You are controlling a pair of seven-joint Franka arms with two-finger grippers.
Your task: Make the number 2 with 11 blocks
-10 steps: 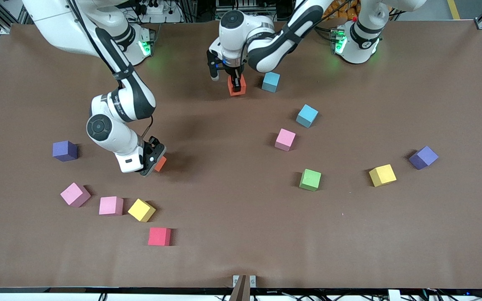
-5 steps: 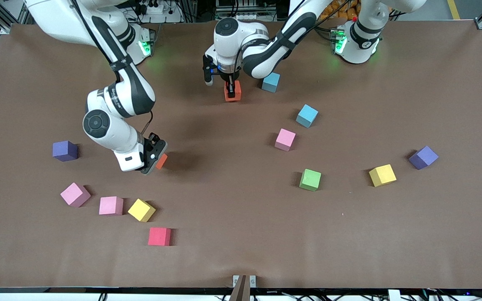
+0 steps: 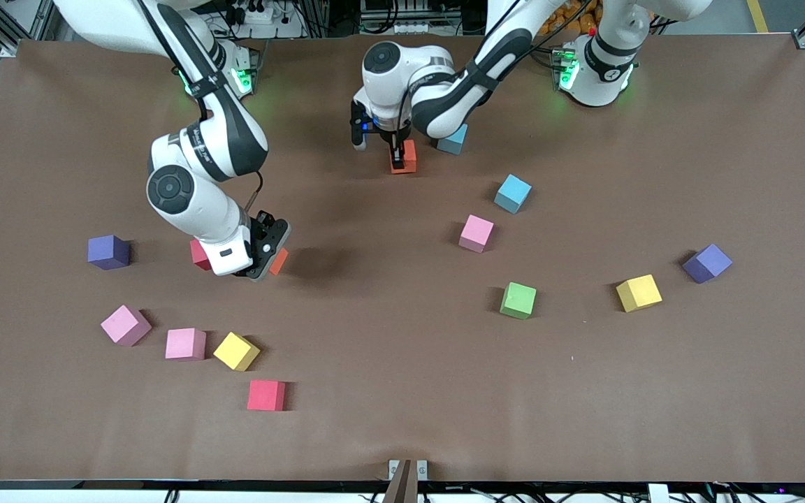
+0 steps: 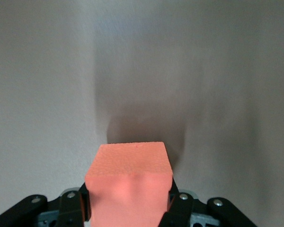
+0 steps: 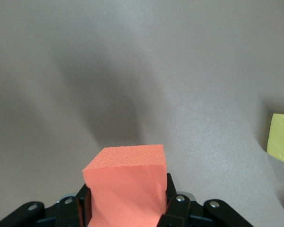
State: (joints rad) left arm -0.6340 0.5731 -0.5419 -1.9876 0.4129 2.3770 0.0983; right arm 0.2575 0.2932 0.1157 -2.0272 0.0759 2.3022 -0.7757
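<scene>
I am gripping one orange block point(image 3: 403, 156) in my left gripper point(image 3: 398, 155) at twelve o'clock over the table point(image 3: 402, 391), another orange block point(image 3: 279, 261) in my right gripper point(image 3: 267, 251) at nine; other blocks lie scattered.

The table point(image 3: 402, 433) is seen from high at its 6 o'clock edge, facing the bases at 12. Each wrist view is aimed closely down at tabletop, also covered from the front.

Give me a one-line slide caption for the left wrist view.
Left gripper shut on an orange block, held above the bare brown table, the block's shadow just ahead.
</scene>
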